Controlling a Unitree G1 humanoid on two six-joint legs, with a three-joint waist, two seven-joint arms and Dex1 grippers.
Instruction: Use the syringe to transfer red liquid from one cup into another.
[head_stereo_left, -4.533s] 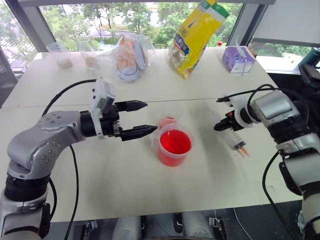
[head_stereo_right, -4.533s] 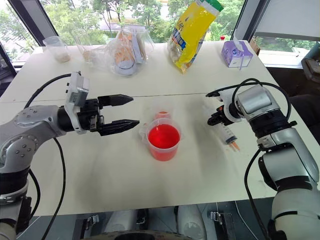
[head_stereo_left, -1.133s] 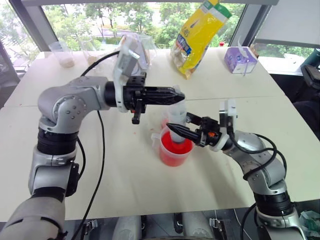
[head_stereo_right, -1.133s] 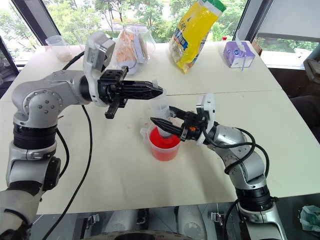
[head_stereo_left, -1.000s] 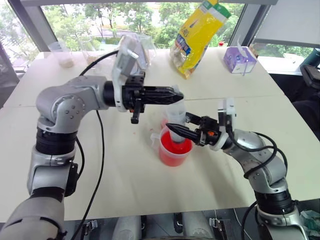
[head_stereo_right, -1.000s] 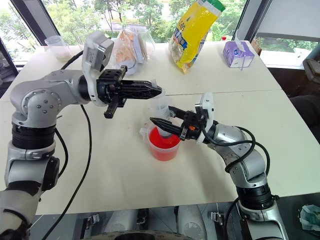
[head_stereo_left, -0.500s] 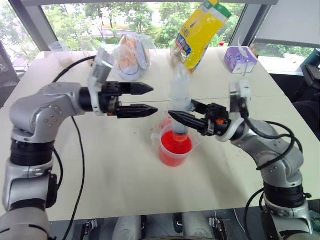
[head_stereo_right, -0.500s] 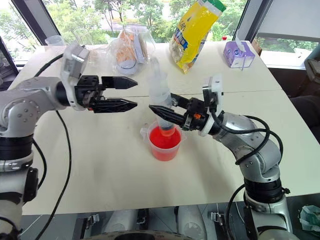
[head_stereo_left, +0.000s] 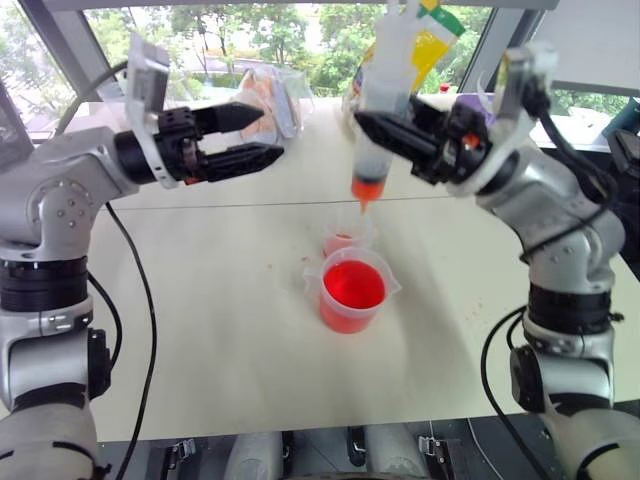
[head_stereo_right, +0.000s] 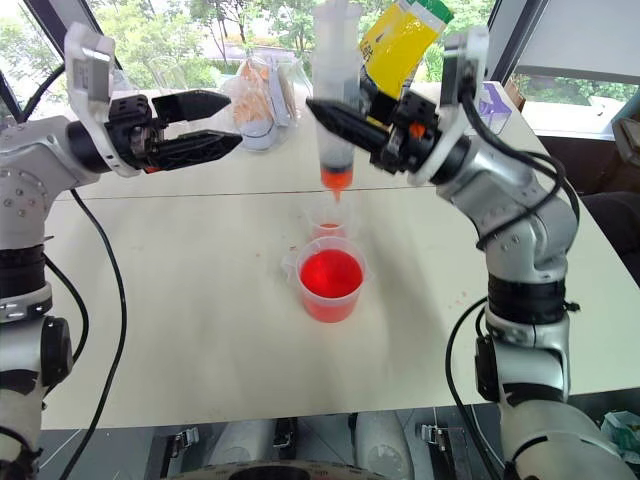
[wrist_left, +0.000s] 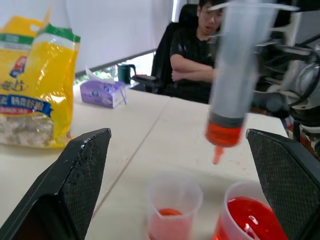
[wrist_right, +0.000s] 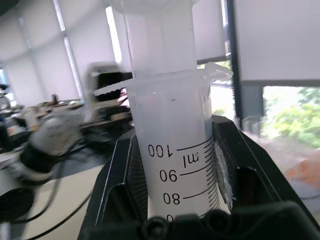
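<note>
Nearest on the white desk (head_stereo_left: 200, 330): the larger clear plastic spouted beaker (head_stereo_left: 351, 291), holding bright translucent red liquid (head_stereo_left: 352, 284). Touching or just behind it, the small clear plastic cup (head_stereo_left: 344, 236), orange-red tint, a shallow layer of red at the bottom in the left wrist view.

Above the small cup, clear of both cups: the large clear plastic syringe (head_stereo_left: 378, 110), upright, short orange-red tip pointing down, a band of red liquid at the bottom of the barrel, white plunger sticking out the top. Tip hangs over the small cup's mouth or just beside it; can't tell which.

Right gripper (head_stereo_right: 335, 118) comes in from the right, jaws clamped on the syringe barrel; the right wrist view shows the printed scale between the two black fingers (wrist_right: 245, 170).

Left gripper (head_stereo_left: 262, 135) is off to the left, level, pointing toward the syringe, jaws spread wide, nothing in them, well apart from the syringe.

Far side of desk: yellow snack bag (head_stereo_left: 425, 45) behind the syringe, purple tissue box (head_stereo_right: 492, 98) on the right, clear plastic bag with rounded items (head_stereo_right: 255, 100), clear cup with pale contents (head_stereo_left: 262, 100) partly hidden behind the left gripper. A seated person (wrist_left: 200, 47) shows beyond the desk in the left wrist view.
</note>
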